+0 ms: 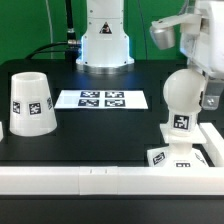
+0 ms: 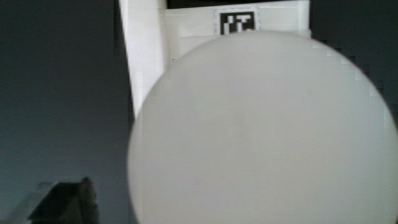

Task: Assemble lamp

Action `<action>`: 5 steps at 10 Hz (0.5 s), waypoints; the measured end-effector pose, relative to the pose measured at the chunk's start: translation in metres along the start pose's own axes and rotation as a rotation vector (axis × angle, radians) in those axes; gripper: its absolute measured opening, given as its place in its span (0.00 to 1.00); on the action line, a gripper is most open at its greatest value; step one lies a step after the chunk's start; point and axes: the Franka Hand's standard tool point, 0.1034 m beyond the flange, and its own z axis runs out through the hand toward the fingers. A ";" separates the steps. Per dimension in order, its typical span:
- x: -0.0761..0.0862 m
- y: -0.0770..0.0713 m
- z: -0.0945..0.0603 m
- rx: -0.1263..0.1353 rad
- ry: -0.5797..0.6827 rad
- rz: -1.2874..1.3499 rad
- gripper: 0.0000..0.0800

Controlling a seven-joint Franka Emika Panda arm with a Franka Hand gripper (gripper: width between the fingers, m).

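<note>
The white ball bulb [image 1: 182,90] stands upright with its neck in the low square base [image 1: 187,156] at the exterior view's right, by the front rail. My gripper [image 1: 206,94] hangs at the bulb's right side; one finger shows beside the ball. In the wrist view the bulb [image 2: 267,130] fills most of the frame, with the base [image 2: 196,30] and its marker behind it. One dark finger [image 2: 63,205] stands apart from the ball's edge, so the jaws look open. The other finger is hidden. The tapered shade [image 1: 32,102] stands on the exterior view's left.
The marker board [image 1: 102,99] lies flat mid-table. The robot's white pedestal [image 1: 105,40] stands behind it. A white rail [image 1: 90,181] runs along the table's front edge. Another white piece [image 1: 2,126] shows at the far left edge.
</note>
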 end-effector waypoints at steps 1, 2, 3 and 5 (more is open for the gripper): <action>0.000 -0.001 0.001 0.002 -0.002 -0.030 0.87; -0.001 -0.004 0.001 0.003 -0.001 -0.023 0.87; -0.001 -0.007 0.003 0.006 -0.001 -0.009 0.87; -0.005 -0.009 0.003 0.011 -0.004 0.002 0.87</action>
